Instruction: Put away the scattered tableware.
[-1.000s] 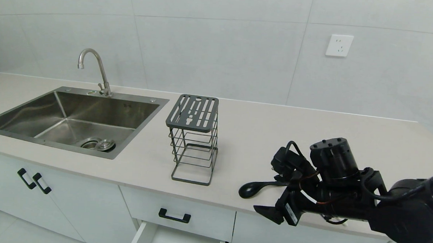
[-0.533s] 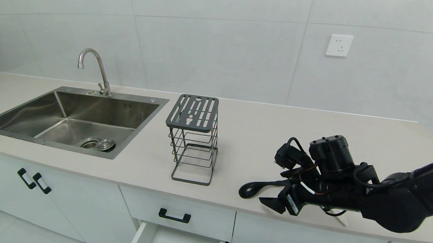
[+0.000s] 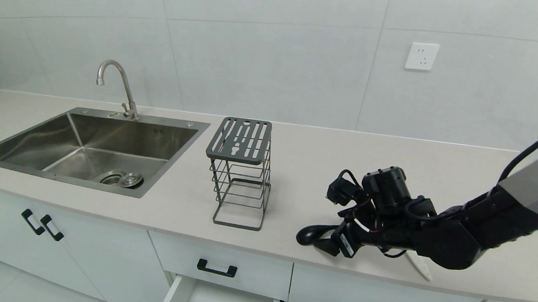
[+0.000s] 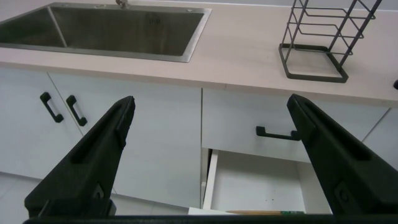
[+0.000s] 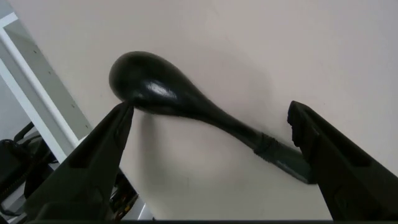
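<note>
Now my right gripper (image 3: 331, 241) has slid to the left and dropped lower than it was a second ago, and it is right down at the black spoon (image 5: 155, 87). The spoon has not moved at all. It lies flat on the counter (image 3: 322, 171) near the front edge, a little to the right of the wire rack (image 3: 241, 172), with its round end pointing toward the rack. My right fingers are spread wide, one on each side of the thin handle, and they are not touching it yet. So I think I am just about ready to pinch the handle and lift. I need to close gently, because the spoon is smooth and could slip or spin away. My left gripper (image 4: 211, 102) is held higher than the counter top, facing the cupboards, with its fingers wide apart too, holding nothing. Below the counter a drawer (image 4: 261, 183) is pulled open, and that may be where the spoon should go. A small white thing (image 3: 420, 268) lies by my right arm, but I cannot tell what it is.
</note>
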Tool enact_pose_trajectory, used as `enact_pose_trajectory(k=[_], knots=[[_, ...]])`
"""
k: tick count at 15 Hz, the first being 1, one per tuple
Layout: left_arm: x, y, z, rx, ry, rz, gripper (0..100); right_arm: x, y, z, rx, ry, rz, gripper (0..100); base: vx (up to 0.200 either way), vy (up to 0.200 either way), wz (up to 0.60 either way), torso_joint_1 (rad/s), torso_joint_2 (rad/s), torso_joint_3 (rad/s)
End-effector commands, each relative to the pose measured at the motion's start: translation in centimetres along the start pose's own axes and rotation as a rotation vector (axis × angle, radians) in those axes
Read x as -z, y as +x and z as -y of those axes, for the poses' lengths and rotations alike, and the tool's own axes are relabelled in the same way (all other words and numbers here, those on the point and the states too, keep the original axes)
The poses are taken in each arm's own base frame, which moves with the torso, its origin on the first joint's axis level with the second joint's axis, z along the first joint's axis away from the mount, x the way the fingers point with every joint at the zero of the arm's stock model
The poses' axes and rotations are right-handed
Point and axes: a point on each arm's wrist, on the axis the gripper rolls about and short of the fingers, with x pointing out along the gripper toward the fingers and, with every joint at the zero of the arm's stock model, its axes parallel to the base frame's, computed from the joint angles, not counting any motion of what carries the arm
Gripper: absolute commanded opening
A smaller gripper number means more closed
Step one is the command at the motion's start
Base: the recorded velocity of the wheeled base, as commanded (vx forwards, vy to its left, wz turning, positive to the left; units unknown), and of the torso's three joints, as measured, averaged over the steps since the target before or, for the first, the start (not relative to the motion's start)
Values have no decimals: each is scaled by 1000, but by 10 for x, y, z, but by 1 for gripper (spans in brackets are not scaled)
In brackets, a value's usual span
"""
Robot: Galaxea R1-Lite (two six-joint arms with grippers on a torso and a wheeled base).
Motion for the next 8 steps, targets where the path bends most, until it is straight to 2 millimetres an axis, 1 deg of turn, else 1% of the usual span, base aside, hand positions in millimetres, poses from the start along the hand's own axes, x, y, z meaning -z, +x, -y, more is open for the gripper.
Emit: enact_pose_trajectory(k=[1, 5, 8], knots=[[0, 0, 0, 0, 0, -1, 100, 1, 8, 1, -6, 8, -11, 100, 0, 0, 0, 0, 0, 0], [0, 0, 0, 0, 1, -1, 100, 1, 10, 2, -3, 73, -13, 100, 0, 0, 0, 0, 0, 0], [0, 0, 0, -1, 1, -1, 100, 5, 14, 0, -10, 73, -31, 100, 0, 0, 0, 0, 0, 0]])
